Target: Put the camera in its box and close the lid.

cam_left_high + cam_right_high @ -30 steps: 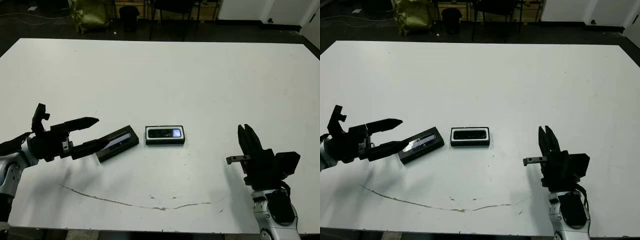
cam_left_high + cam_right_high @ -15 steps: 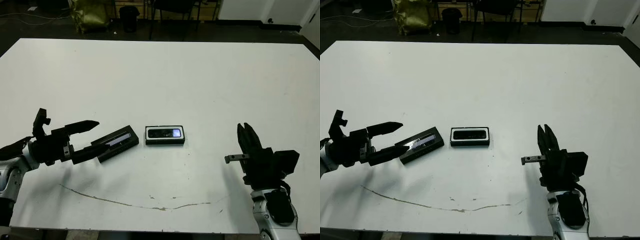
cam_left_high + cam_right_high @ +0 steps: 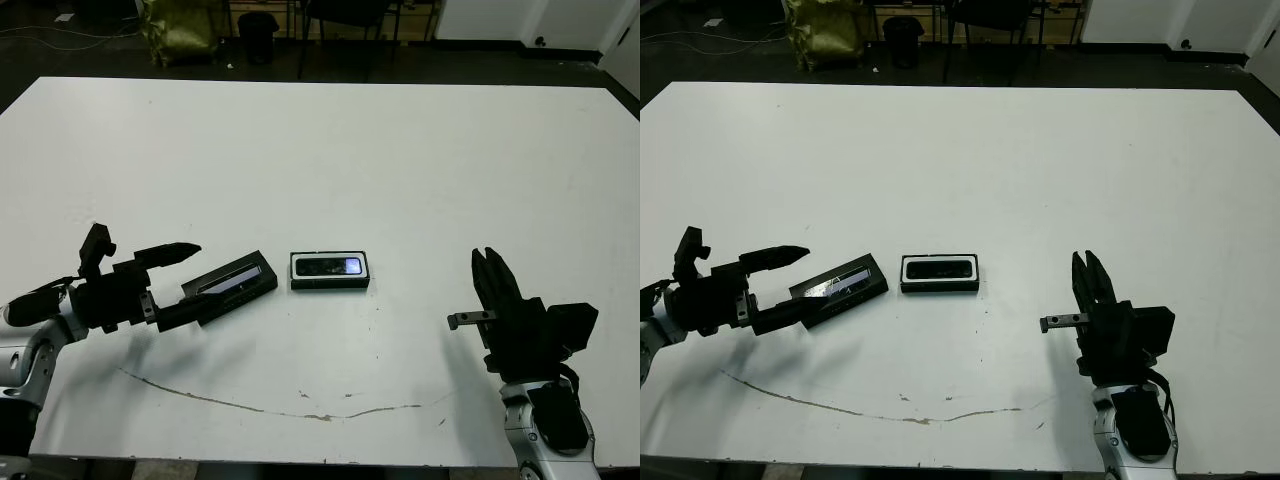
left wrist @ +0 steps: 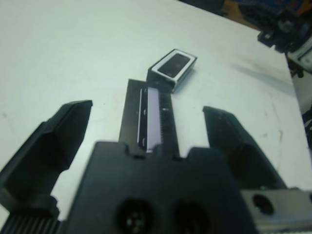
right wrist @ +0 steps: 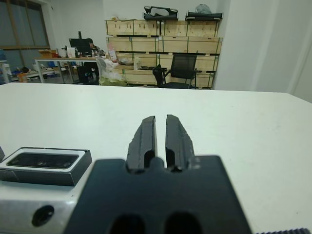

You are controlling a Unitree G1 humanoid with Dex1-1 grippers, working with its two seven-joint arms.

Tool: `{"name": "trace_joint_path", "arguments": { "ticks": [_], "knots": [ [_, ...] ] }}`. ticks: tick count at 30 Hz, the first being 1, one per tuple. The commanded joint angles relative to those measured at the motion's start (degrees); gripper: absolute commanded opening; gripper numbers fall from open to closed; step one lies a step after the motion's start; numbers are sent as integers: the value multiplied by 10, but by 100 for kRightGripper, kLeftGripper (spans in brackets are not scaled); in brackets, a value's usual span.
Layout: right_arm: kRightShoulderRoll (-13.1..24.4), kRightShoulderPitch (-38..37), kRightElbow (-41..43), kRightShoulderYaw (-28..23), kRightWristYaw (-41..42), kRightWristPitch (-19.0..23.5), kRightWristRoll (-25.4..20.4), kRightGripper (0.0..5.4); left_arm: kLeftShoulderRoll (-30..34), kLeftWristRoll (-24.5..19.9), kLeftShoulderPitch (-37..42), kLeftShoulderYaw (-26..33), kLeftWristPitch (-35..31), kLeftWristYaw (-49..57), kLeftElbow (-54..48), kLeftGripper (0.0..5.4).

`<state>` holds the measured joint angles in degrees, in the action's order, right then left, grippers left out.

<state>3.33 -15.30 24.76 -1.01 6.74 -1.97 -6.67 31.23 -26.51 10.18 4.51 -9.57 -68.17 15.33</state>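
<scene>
Lid [image 3: 232, 286] flat on white tabletop [image 3: 400, 160], long axis angled from near-left up toward box [image 3: 330, 271], glossy strip up. Box just right of it, long axis side to side, camera [image 3: 331, 266] inside. Left gripper [image 3: 190, 270] jaws wide apart astride lid's near end. Right gripper [image 3: 490, 270] jaws pressed together, empty, well apart.

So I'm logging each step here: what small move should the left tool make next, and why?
Probably move lower and further forward over the lid, still open. The left tool is open with a finger on either side of the lid's near end, and the camera already lies inside the box, so only the lid is left. The right tool is shut, off to the side.
</scene>
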Motion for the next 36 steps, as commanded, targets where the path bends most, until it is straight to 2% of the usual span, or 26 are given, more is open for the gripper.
{"name": "trace_joint_path", "arguments": {
  "ticks": [1,12,17,21,25,31,36],
  "knots": [
    [-2,-9,1,-1,-4,14,-3,0,-6,17,-10,-8,22,1,10,538],
    [1,-9,-9,-1,6,-7,-7,0,-6,14,-9,-12,7,-2,15,538],
    [-1,-10,-3,-1,-1,9,-4,0,-4,19,-8,-15,9,-7,20,538],
    [2,-13,1,1,2,10,-5,0,-4,18,-11,-15,-10,1,14,538],
    [4,-14,-7,-1,5,-5,-2,0,-12,18,-11,-12,5,0,25,538],
    [2,-20,10,3,-5,13,6,0,-15,22,-21,-12,1,18,8,538],
    [2,-18,0,-1,2,6,-6,0,-15,26,-20,-14,9,21,7,538]
  ]
}}
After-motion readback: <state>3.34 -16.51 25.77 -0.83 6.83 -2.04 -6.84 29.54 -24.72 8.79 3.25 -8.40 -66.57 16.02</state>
